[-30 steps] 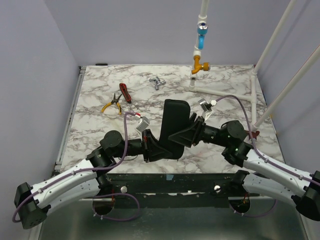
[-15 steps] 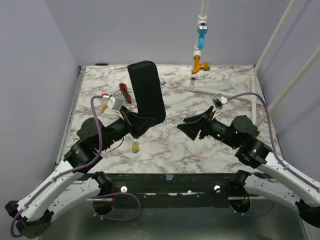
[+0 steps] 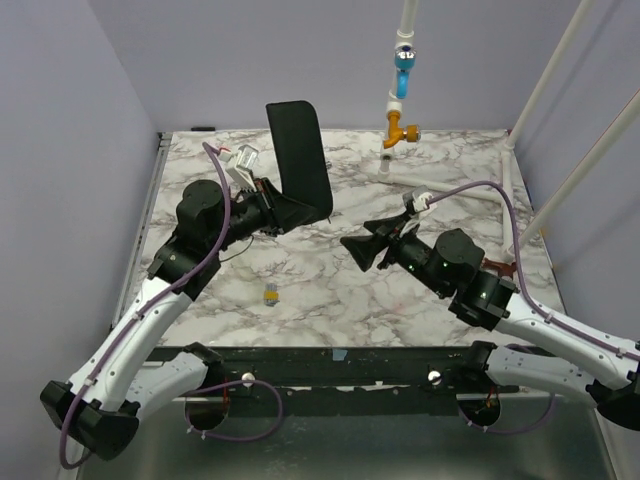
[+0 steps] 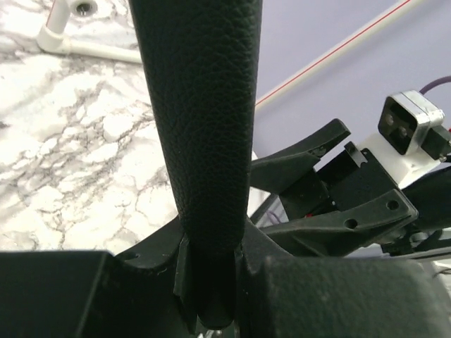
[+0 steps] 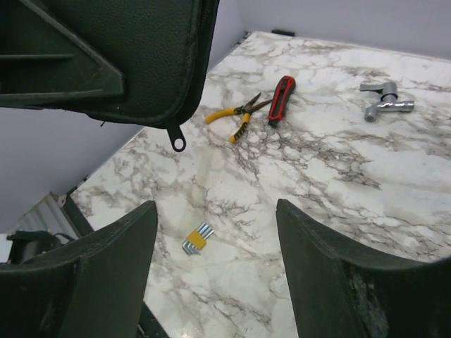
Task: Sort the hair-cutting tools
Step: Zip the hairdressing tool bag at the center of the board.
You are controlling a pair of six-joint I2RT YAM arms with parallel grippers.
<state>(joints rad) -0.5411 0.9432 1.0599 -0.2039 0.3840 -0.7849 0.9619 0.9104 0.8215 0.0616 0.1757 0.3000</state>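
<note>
The left gripper [image 3: 281, 212] is clamped on the lower end of a black pouch [image 3: 298, 150], which it holds upright above the marble table [image 3: 420, 300]. In the left wrist view the 2 fingers [image 4: 162, 253] press against both sides of the pouch's [image 4: 204, 105] grained surface. A zipper pull [image 5: 177, 141] hangs from the pouch's edge.

The right gripper [image 3: 355, 248] hovers to the right of the pouch's lower end. Its 2 fingers are spread wide apart with nothing between them.

On the table nearer the arm bases than the pouch lies 1 small yellow-and-silver item [image 3: 270, 294]. In the right wrist view, yellow-handled pliers [image 5: 236, 113] and a red-handled tool [image 5: 282, 98] lie side by side past the pouch's edge. A silver metal fitting [image 5: 384, 98] lies farther from the pouch on the same side.

The comb and scissors do not show in any view, so where they are cannot be told.
</note>
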